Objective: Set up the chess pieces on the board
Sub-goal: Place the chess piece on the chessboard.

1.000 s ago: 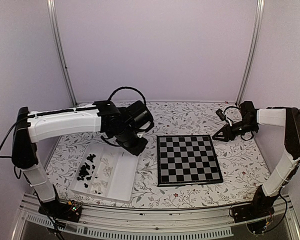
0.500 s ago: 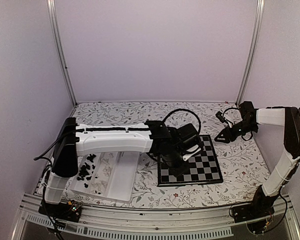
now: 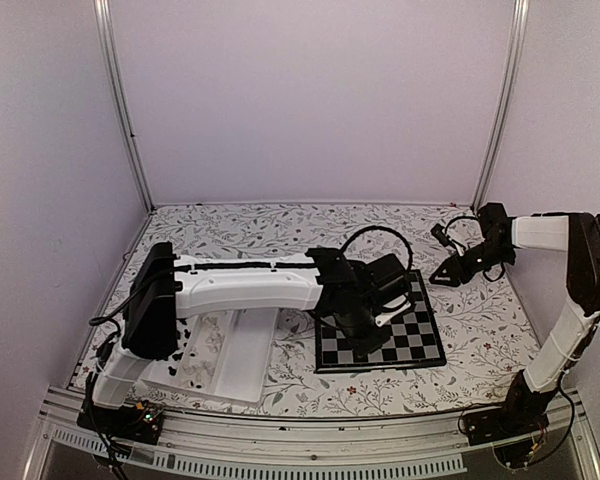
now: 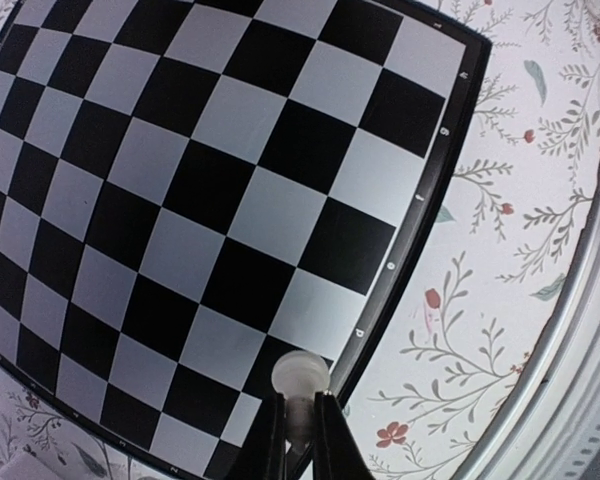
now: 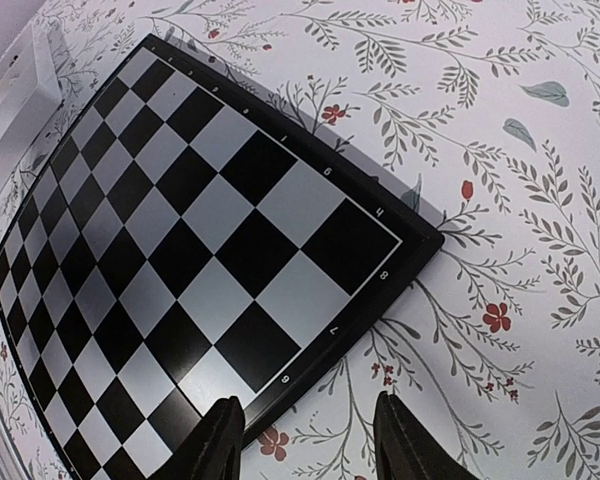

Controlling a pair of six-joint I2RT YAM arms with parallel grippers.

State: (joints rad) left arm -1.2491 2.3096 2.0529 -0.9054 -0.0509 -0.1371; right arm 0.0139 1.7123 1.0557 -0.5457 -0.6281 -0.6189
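The board (image 3: 420, 335) lies flat at centre right, and no pieces show on its squares. My left gripper (image 3: 365, 345) reaches over its near left part. In the left wrist view that gripper (image 4: 300, 425) is shut on a cream-white pawn (image 4: 300, 375), which hangs over a dark square by the board's (image 4: 210, 200) lettered edge. I cannot tell whether the pawn touches the board. My right gripper (image 3: 445, 272) hovers beyond the far right corner, open and holding nothing (image 5: 310, 440) beside the board's (image 5: 180, 250) numbered edge. Other chess pieces (image 3: 180, 345) lie in the tray.
A white compartment tray (image 3: 245, 360) sits at the near left, partly under the left arm, with black and white pieces in it. Floral cloth (image 3: 280, 230) covers the table. Metal posts (image 3: 120, 100) and purple walls close in the sides and back.
The left arm swung right from above the tray to above the board and has settled over its near left part. The right arm has hardly moved.
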